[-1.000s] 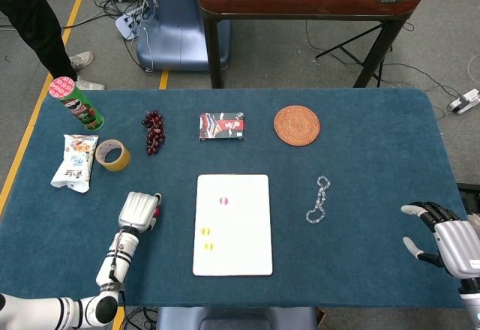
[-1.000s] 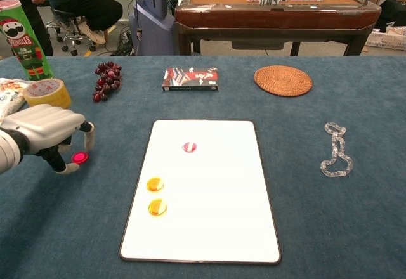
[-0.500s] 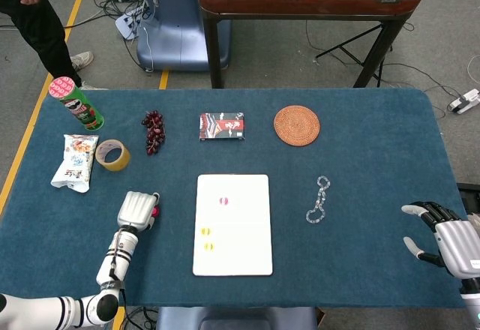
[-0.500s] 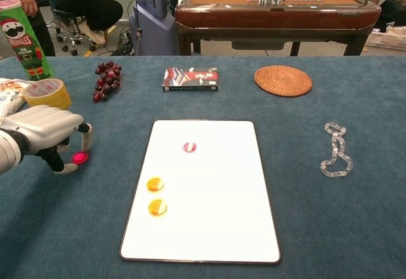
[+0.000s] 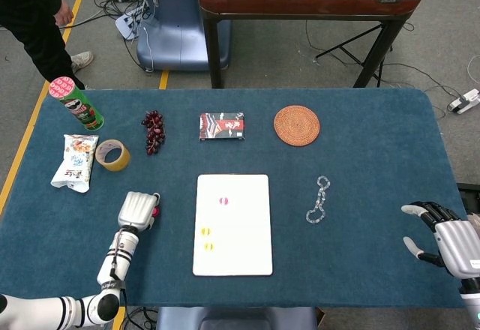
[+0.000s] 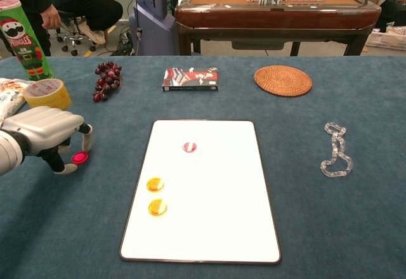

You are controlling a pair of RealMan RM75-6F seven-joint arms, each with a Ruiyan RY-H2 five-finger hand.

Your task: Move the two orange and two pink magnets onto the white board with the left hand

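The white board (image 5: pixel 233 225) (image 6: pixel 202 193) lies flat mid-table. On it sit two orange magnets (image 6: pixel 155 184) (image 6: pixel 157 207) near its left edge and one pink magnet (image 6: pixel 189 146) (image 5: pixel 223 201) higher up. A second pink magnet (image 6: pixel 79 158) (image 5: pixel 155 211) lies on the blue cloth left of the board. My left hand (image 6: pixel 44 137) (image 5: pixel 136 210) hovers over it, thumb and a finger curled round either side of the magnet; whether they touch it is unclear. My right hand (image 5: pixel 442 241) hovers above the table's right edge, fingers spread, holding nothing.
Along the back stand a chips can (image 6: pixel 20 37), tape roll (image 6: pixel 45 92), snack bag (image 5: pixel 74 162), grapes (image 6: pixel 107 78), a card box (image 6: pixel 191 79) and a woven coaster (image 6: pixel 283 80). A clear chain (image 6: pixel 335 150) lies right of the board. A person (image 5: pixel 34 22) stands at the far left.
My left hand has shifted very slightly left over the pink magnet. The person at the far left has moved. The right hand has stayed still.
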